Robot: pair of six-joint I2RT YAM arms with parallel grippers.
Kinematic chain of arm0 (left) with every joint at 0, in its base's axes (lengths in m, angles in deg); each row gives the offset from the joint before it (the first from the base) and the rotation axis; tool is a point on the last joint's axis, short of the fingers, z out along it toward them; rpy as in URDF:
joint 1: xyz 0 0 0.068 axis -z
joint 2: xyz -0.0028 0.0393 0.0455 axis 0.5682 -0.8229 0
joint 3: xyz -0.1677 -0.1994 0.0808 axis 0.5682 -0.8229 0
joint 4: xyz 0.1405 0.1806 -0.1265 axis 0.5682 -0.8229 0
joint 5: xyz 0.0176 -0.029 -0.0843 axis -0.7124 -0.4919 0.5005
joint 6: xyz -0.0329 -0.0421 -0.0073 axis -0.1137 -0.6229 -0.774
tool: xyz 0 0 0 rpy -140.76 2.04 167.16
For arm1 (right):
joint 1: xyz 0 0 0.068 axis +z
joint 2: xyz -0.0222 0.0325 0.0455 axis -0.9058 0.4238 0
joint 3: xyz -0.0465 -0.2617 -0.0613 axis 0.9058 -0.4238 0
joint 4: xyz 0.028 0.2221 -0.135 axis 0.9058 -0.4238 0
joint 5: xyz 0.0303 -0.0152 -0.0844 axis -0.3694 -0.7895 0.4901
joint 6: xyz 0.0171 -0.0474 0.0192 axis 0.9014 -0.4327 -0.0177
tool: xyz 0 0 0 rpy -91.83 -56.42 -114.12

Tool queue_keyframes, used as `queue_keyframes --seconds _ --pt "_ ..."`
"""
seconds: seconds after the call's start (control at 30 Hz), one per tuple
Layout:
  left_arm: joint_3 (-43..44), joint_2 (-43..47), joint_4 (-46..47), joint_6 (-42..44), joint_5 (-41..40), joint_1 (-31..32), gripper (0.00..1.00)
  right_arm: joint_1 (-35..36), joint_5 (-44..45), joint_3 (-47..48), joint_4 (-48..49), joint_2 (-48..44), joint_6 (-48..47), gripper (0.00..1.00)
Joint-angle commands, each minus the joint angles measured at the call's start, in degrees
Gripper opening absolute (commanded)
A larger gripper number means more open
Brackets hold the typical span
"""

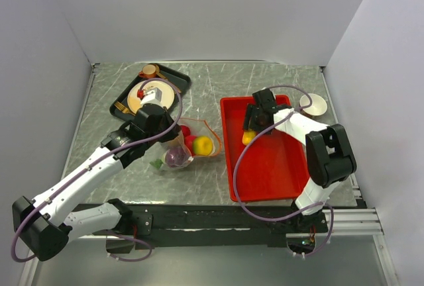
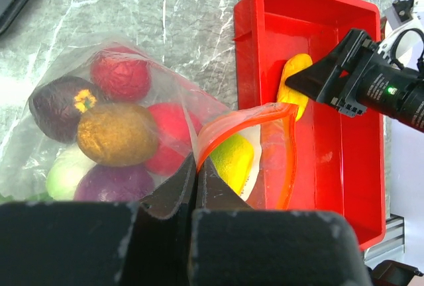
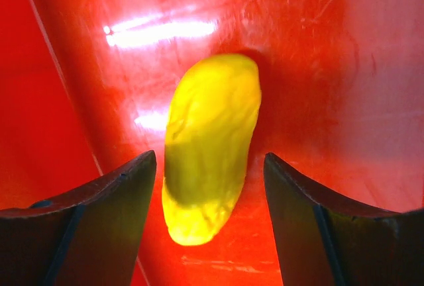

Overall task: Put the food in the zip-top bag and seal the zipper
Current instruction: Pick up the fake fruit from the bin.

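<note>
Starting far left on the desk point(image 1: 205, 87): spotted a black tray point(image 1: 179, 77) with a patterned plate point(image 1: 134, 100), not part of this step. Moving right, got the left pincer point(image 2: 197, 173) clamped tight on the mouth of the zip-top bag point(image 2: 165, 91), right by the zipper point(image 2: 245, 117), lifting that edge to hold the opening toward the red tray point(image 2: 318, 8). Counted most of the food point(image 2: 118, 134) inside already: red, purple, maroon, brownish-orange, a pale greenish one, plus a yellow-green one sitting right at the opening. Further right, found a lone yellow piece point(image 3: 209, 143) lying on the red tray's floor by its left wall. Got the right pincer point(image 3: 209, 160) down over it, jaws wide, one either side, not quite touching. So: mid-pickup on what looks like the last item in that tray. Next up: close on the yellow piece, lift clear of the tray wall, carry left, drop through the held-open mouth. After that, run along the zipper to seal. Worth minding the glossy skin, could squirt out.
</note>
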Motion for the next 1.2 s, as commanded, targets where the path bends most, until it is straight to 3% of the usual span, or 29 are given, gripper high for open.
queue_keyframes --seconds 0.0,0.4,0.8,1.07,1.17 --pt "-0.2 0.22 1.38 0.09 0.56 -0.05 0.02 0.61 1.49 -0.61 -1.07 -1.95 -1.95 0.74" --pt "-0.02 -0.66 1.82 0.35 1.18 -0.05 0.02 1.41 -4.48 -2.98 -0.28 -6.35 0.77 0.75" --pt "-0.29 -0.66 2.26 0.17 1.44 -0.05 0.02 2.37 -2.99 -2.54 -1.34 -3.45 1.65 0.65" --pt "-0.2 -1.1 2.17 0.44 1.79 -0.05 0.02 2.38 0.79 -2.1 -3.18 -2.31 1.92 0.63" --pt "-0.46 -0.84 2.26 0.26 1.61 -0.05 0.02 2.46 0.97 -2.19 -3.18 -2.4 1.92 0.56"
